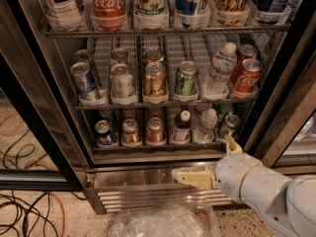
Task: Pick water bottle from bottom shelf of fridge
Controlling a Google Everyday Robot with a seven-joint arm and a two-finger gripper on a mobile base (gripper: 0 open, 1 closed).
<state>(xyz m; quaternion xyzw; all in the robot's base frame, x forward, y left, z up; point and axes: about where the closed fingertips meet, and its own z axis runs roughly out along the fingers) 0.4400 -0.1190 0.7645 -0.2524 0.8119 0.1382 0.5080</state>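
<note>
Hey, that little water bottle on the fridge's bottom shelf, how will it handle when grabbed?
The water bottle looks thin-walled and ribbed, so it probably gives under a squeeze. Narrow and upright, it may tip if nudged. The gripper sits open below the bottom shelf.
</note>
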